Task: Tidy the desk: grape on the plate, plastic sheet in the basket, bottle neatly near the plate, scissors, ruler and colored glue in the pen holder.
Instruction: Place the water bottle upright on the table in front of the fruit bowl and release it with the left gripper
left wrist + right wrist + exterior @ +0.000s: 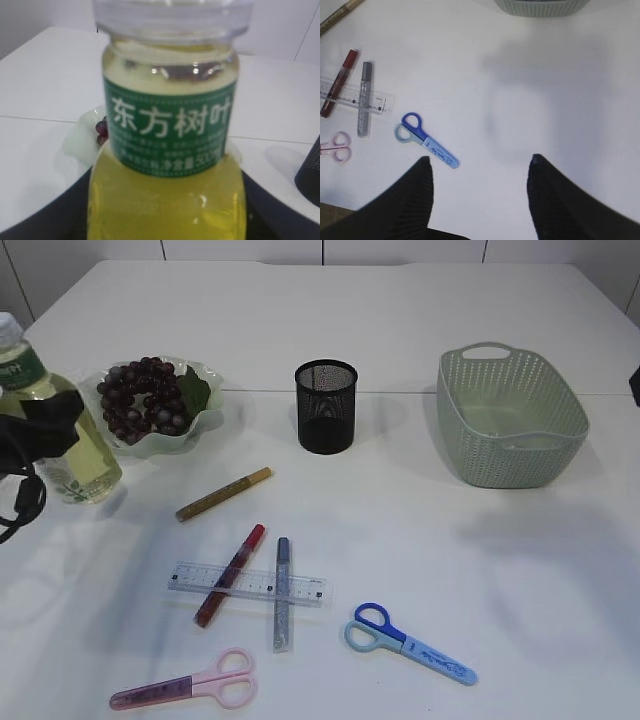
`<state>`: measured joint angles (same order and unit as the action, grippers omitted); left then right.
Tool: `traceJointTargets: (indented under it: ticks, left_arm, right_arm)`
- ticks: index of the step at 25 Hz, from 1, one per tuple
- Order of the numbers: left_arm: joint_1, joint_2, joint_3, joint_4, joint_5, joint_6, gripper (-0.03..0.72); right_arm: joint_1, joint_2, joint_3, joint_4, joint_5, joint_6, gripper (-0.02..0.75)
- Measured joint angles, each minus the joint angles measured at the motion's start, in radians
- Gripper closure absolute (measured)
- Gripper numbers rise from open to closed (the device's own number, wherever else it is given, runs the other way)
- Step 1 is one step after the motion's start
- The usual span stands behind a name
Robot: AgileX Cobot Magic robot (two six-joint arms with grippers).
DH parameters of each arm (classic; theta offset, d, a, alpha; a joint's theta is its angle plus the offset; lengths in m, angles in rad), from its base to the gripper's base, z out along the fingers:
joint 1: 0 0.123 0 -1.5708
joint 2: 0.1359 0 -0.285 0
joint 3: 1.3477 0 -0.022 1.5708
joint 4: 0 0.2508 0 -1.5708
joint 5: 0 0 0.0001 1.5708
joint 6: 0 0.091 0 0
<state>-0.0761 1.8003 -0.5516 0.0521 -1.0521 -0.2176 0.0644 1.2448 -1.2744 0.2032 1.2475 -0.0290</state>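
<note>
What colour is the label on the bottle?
Green with white characters, wrapped around the bottle of yellow liquid; it shows best in the left wrist view.

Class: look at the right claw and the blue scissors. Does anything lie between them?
Nothing visible does. The open right claw hangs above bare white table, and the blue-handled scissors lie just left of it, apart from the clear plastic ruler.

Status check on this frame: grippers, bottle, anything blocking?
Left gripper around bottle beside plate. Right gripper open, empty, over bare table. Nothing blocking.
</note>
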Motion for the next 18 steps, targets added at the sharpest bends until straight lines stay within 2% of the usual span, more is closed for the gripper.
traceJointTargets:
  ticks: [8,18]
  left_arm:
    - [0.0,0.142,-0.125,0.074,-0.009,-0.006,0.242]
    - [0.0,0.19,-0.136,0.083,-0.011,-0.007,0.242]
  right_arm:
    - [0.0,0.0,0.0,-0.027,0.0,0.0,0.268]
    - [0.0,0.0,0.0,-0.033,0.0,0.0,0.269]
